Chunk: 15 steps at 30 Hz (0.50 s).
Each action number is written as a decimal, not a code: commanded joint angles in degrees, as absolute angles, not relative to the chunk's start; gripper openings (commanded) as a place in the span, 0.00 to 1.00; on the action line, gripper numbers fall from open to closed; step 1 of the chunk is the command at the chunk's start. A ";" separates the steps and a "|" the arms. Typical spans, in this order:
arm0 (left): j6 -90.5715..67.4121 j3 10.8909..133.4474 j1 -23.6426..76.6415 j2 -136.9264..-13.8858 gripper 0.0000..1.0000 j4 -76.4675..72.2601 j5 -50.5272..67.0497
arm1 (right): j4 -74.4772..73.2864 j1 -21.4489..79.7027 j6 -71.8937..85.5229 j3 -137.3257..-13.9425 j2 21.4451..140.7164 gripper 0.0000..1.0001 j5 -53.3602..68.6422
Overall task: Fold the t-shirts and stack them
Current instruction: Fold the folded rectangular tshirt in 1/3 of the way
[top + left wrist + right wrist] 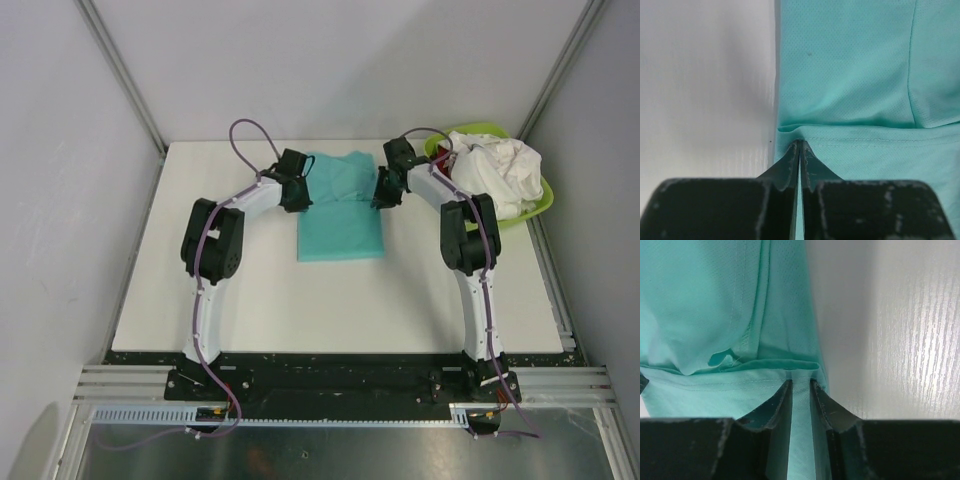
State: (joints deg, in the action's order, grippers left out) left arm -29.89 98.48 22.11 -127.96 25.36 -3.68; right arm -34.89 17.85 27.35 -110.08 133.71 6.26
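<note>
The teal t-shirt (340, 210) lies partly folded on the white table, its hem held between the two arms. My left gripper (297, 193) is shut on the shirt's left edge; the left wrist view shows the jaws pinching the teal hem (801, 145). My right gripper (384, 192) is shut on the shirt's right edge, with a strip of teal cloth (801, 395) between its fingers. A white t-shirt (495, 170) (462, 178) is bunched in the lime-green basin (540, 208), with a bit of red cloth beside it.
The basin stands at the table's back right corner, just behind the right arm. The white table (250, 300) stretches toward the arm bases. Grey walls and metal frame posts close in the back and sides.
</note>
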 commanded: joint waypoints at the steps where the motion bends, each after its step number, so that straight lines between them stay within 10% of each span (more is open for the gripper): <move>1: -27.83 99.30 21.34 -126.15 0.06 24.93 -3.46 | -36.95 18.09 27.11 -113.04 135.10 0.26 7.22; 15: -27.08 98.38 20.68 -113.84 0.35 24.87 0.74 | -42.17 19.37 26.41 -111.31 122.75 0.35 1.78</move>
State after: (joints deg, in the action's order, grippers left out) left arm -27.86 98.45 21.04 -123.31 25.89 -1.30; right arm -40.82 18.41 26.72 -113.93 132.25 4.10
